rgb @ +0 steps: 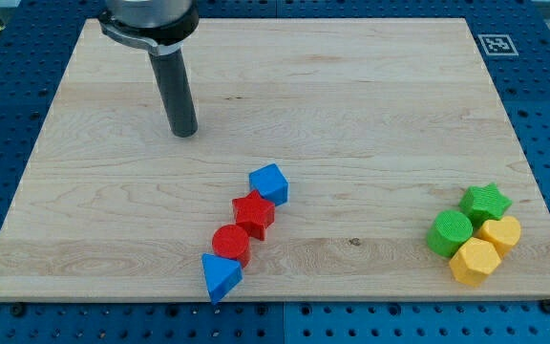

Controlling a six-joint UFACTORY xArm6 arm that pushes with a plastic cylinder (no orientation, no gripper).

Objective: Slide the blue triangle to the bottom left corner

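The blue triangle (221,276) lies near the board's bottom edge, left of centre. It touches a red cylinder (230,244) up and to its right. Above that sit a red star-like block (253,213) and a blue cube (269,183), forming a diagonal chain. My tip (184,132) rests on the board in the upper left area, well above and to the left of the chain, touching no block.
A cluster sits at the bottom right: a green star (485,202), a green cylinder (449,233), a yellow heart-like block (500,233) and a yellow hexagon (474,261). The wooden board (351,105) lies on a blue pegboard. A fiducial tag (496,44) is at the top right.
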